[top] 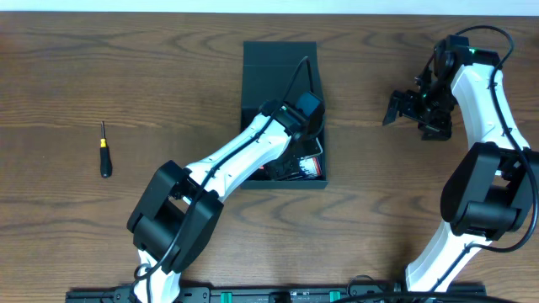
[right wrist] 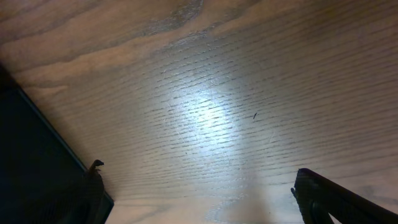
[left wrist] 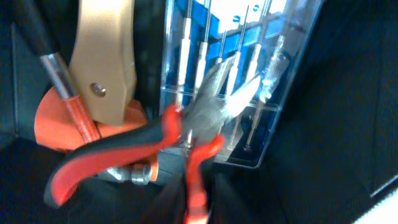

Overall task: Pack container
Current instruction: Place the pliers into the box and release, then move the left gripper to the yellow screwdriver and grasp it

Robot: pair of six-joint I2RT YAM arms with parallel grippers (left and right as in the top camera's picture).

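Several tools lie in the container (top: 280,67), mid-surface (top: 152,59): pliers (left wrist: 193,121) across a bit packet (left wrist: 249,62). The left arm (top: 244,156) reaches inside, probably setting something down; the left jaws are nearly closed. The right jaws hang wide apart over the surface. One screwdriver (top: 104,150) lies unpacked, well left.

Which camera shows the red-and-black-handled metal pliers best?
Left wrist: the pliers fill the frame, over a clear bit case. Overhead, the left arm mostly hides them in the dark teal box. Right wrist shows none.
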